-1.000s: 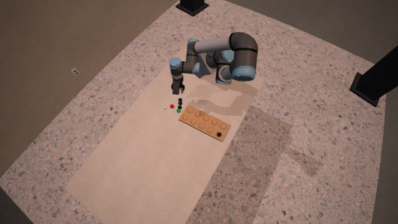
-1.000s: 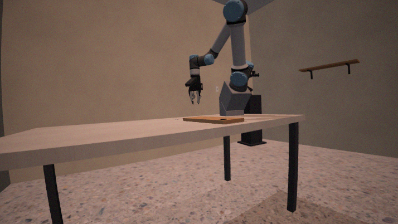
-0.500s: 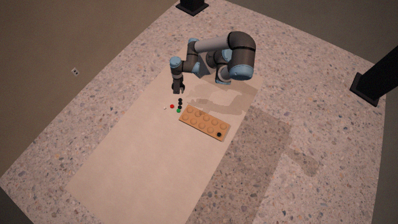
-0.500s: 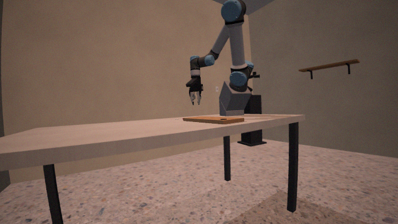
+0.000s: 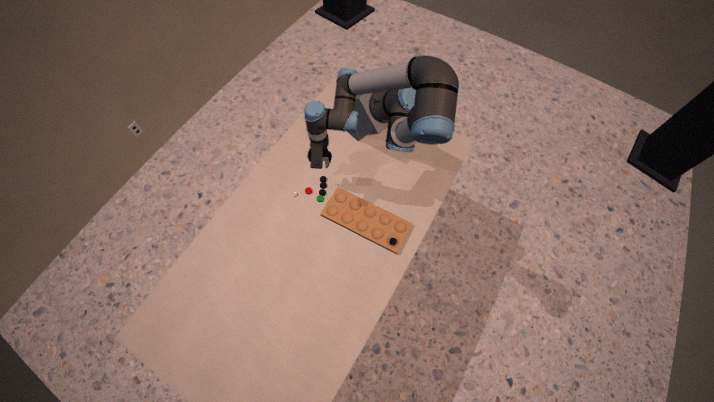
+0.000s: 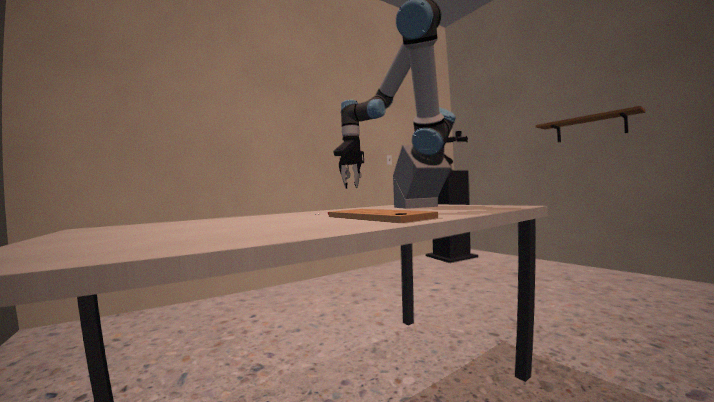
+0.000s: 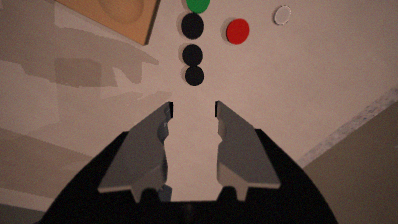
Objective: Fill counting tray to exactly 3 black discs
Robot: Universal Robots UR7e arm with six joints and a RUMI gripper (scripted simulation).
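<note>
The wooden counting tray lies on the table, with one black disc in a pocket at its right end. Three more black discs lie in a row on the table just left of the tray; in the wrist view they are the near disc, the middle disc and the far disc. My gripper hangs well above the table, just short of the near disc. Its fingers stand partly apart with nothing between them.
A green disc, a red disc and a small white disc lie beside the black row. The table's edge runs close on the right of the wrist view. The robot base stands behind the tray.
</note>
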